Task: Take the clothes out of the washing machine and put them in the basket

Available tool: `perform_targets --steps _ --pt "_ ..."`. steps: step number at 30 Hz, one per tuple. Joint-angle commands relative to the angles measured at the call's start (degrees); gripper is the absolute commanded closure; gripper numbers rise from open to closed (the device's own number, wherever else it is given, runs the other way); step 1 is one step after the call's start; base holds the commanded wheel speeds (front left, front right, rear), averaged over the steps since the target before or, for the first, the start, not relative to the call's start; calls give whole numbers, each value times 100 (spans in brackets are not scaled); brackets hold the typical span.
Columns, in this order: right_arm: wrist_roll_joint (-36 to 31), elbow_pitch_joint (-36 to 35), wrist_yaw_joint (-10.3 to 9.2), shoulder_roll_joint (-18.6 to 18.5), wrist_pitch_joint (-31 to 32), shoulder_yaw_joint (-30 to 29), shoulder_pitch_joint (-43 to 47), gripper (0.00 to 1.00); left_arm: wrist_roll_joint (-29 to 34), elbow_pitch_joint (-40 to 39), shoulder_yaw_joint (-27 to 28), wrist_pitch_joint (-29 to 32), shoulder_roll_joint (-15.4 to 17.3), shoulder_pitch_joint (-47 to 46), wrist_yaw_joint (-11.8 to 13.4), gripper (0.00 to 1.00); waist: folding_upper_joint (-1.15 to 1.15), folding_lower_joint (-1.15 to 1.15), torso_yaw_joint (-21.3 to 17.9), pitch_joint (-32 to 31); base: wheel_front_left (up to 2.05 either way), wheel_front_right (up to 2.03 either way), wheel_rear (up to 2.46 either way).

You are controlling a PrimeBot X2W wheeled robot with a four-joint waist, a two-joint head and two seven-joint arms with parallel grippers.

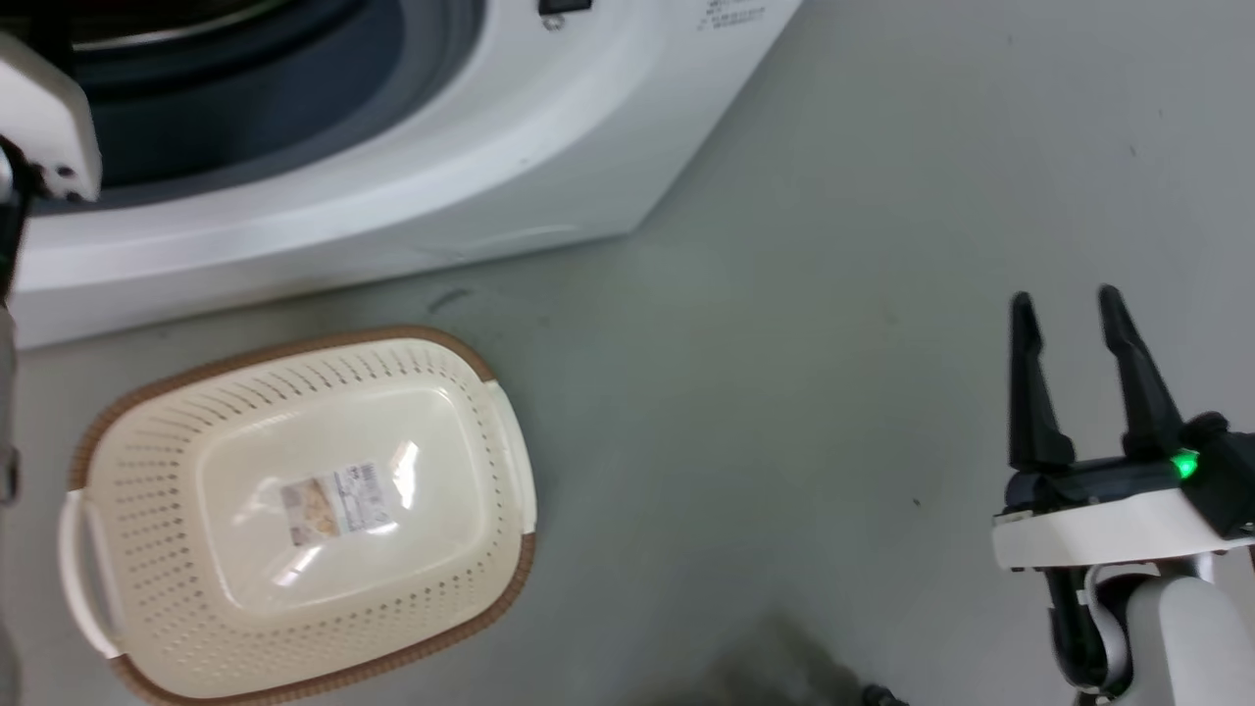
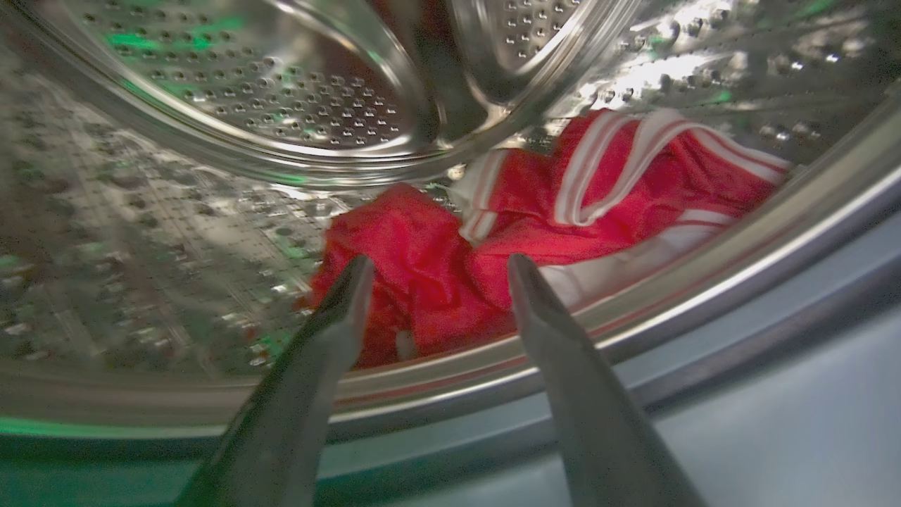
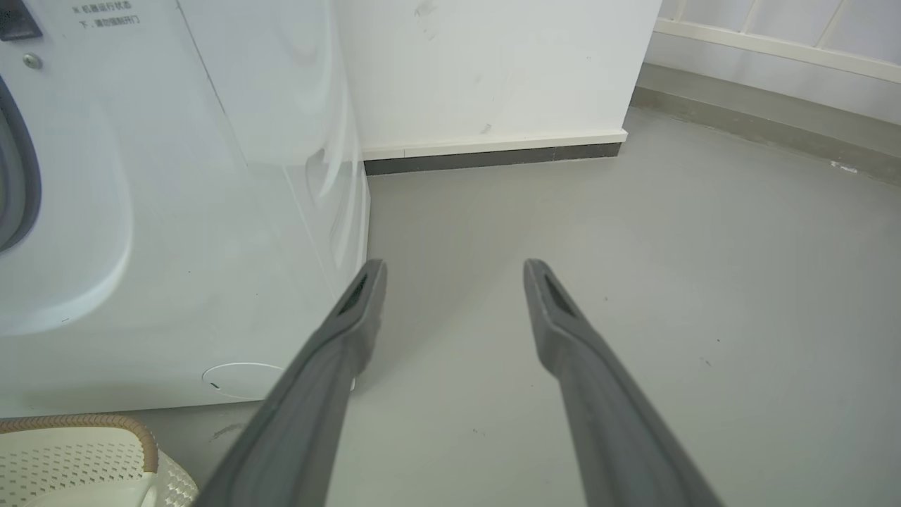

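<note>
Red clothes (image 2: 535, 232) with white stripes lie crumpled on the floor of the shiny perforated drum (image 2: 232, 105) of the washing machine (image 1: 412, 186). My left gripper (image 2: 438, 271) is open at the drum's mouth, its fingertips just short of the fabric and nothing between them. The cream basket (image 1: 176, 461) with a brown rim stands on the floor in front of the washer, holding only a paper label; one corner of the basket (image 3: 77, 465) shows in the right wrist view. My right gripper (image 1: 1067, 306) hangs open over bare floor to the basket's right.
The washer's grey porthole rim (image 1: 294, 108) is at top left in the head view. The washing machine's white side (image 3: 267, 176) meets a white wall with a dark skirting (image 3: 493, 156). Grey floor (image 1: 804, 373) spreads to the right. A pale part of my left arm (image 1: 44, 118) is at the porthole.
</note>
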Motion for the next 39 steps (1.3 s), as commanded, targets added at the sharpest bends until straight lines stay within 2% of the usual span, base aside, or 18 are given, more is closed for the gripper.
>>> perform_targets --steps 1,4,9,19,24,28,39 --pt "27 -50 -4 10 -12 81 -91 0 -77 38 -113 117 147 -272 0 0 0 -2 -285 414 0 0 0" --pt "107 -109 -4 10 -12 200 -173 0 -334 258 -514 457 547 -889 3 0 0 -2 -422 642 0 0 0" --pt "259 -166 -4 10 -12 371 -179 0 -601 595 -1020 921 1012 -1838 2 0 0 -2 -605 928 0 0 0" --pt "434 -465 -5 9 -12 946 -46 0 -686 1204 -1854 1883 1622 -3302 1 0 0 -2 -1098 1362 0 0 0" --pt "259 -635 -5 10 -12 995 198 0 -883 1496 -2287 2396 1753 -3657 3 0 0 -2 -1119 1383 0 0 0" --pt "245 -742 -4 10 -12 928 339 0 -1120 1755 -2495 2720 1732 -3764 2 0 0 -2 -1115 1455 0 0 0" --pt "254 -933 -5 10 -12 840 549 0 -1524 2064 -2908 2995 1806 -3825 1 0 0 -2 -1138 1447 0 0 0"
